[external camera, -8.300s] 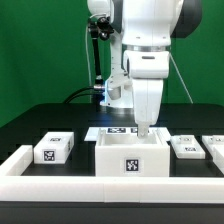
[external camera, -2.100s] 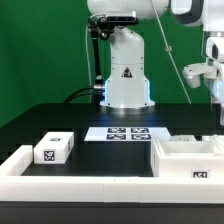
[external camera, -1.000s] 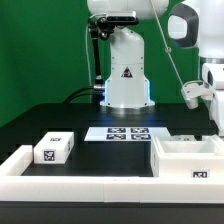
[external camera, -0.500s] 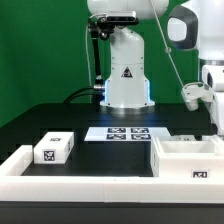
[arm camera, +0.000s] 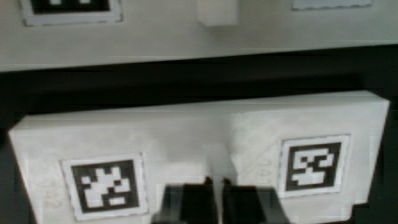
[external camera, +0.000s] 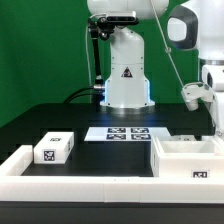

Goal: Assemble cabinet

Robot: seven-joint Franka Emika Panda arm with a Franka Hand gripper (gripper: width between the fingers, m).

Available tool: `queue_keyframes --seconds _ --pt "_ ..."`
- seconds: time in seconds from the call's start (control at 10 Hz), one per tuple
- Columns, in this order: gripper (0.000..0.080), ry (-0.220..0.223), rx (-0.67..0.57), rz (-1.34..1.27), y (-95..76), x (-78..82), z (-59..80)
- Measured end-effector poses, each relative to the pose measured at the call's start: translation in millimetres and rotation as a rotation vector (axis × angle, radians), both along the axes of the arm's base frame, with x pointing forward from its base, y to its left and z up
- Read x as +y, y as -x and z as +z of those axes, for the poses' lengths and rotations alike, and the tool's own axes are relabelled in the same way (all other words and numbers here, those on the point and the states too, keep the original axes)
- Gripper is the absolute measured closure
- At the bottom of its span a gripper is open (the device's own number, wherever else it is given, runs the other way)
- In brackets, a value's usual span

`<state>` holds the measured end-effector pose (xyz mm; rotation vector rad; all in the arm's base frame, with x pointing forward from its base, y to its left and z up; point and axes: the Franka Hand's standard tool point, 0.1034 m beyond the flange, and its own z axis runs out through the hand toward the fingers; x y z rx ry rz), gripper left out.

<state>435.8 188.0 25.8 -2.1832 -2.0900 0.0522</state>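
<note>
Nearest: low white border rail (external camera: 110, 187) runs along the table's front edge and turns back at the exterior view's left corner.

Just behind it, on the exterior view's right: the cabinet case (external camera: 185, 163), a big white box, upright, open top, one tag on its near face. It sits touching the rail or just shy of it, can't tell which. Nothing is gripping it.

On the exterior view's left, well apart from the case: one small drawer block (external camera: 52, 149) lying on the black table (external camera: 80, 125), tags on its top and near faces.

Mid-table, between the two and further back: the marker board (external camera: 125, 132), flat, two rows of tags.

A sliver of another white piece (external camera: 186, 140) pokes out just behind the case's far rim, too hidden to say more.

Gripper (external camera: 218, 118) hangs at the exterior view's right edge, above and behind the case's far right corner, partly cropped. It isn't touching the case.

Wrist view: dark fingers (arm camera: 187, 205) pressed together, only a hairline between them, nothing pinched. Gripper (arm camera: 214, 202) is above a white tagged block (arm camera: 205, 130) with two tags on its upper face; it looks clear of the block. Past that block, across a dark strip of table, is another white surface (arm camera: 160, 35) with two tags cut off at the frame edge. Blurry, can't tell which part it is.

Furthest back: white robot base (external camera: 125, 70), centred, in front of a green backdrop (external camera: 40, 50).
</note>
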Motion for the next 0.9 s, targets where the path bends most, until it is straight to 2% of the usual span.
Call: queue_keyframes --seconds 0.5,0.6,0.7,0.8,0.9 --pt "0.0798 0.000 0.000 0.000 -0.1 -0.1 0.0" --pt "0.0656 0.000 0.000 0.000 0.1 -0.2 -0.2" --pt "0.0656 0.000 0.001 -0.001 0.2 -0.3 -0.2" --pt "0.0471 0.000 0.001 -0.001 0.2 -0.4 -0.2" --pt "0.0471 0.000 0.001 -0.001 0.2 -0.5 -0.3"
